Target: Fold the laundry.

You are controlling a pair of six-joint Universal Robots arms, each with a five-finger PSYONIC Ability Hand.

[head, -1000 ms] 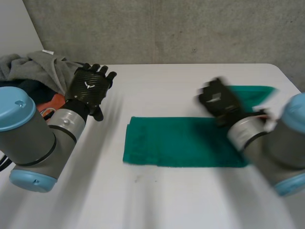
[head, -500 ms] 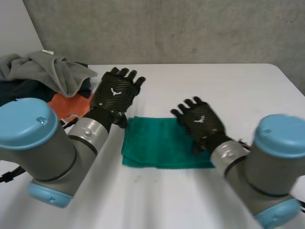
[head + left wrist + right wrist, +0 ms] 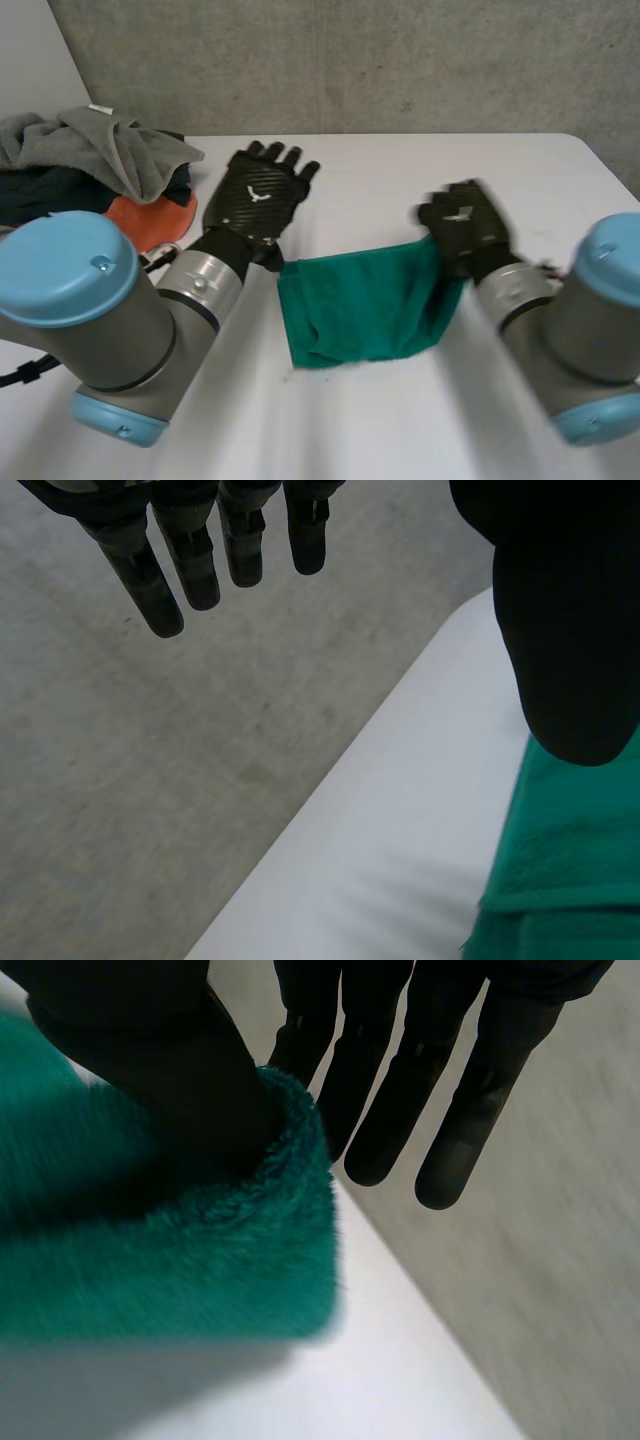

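Now a green towel is seen in the middle of the white tabletop. It looks to be folded at least once already. Its right edge is lifted off the tabletop and is held by the right robot hand. In the right wrist view the thumb is pressed into the soft edge of the towel. The cloth is pinched between the thumb and the straight fingers.

The left robot hand is held just past the towel's far left corner. Its fingers are straight and a little spread, and nothing is held in it. More laundry is piled at the far left, with a grey cloth on top and an orange cloth beside it.

The step in hand is judged to be another fold, from right to left. For the next move, the held edge should be carried across and laid on the left edge so the two line up. The left side may need to be pressed down so the towel is not dragged.
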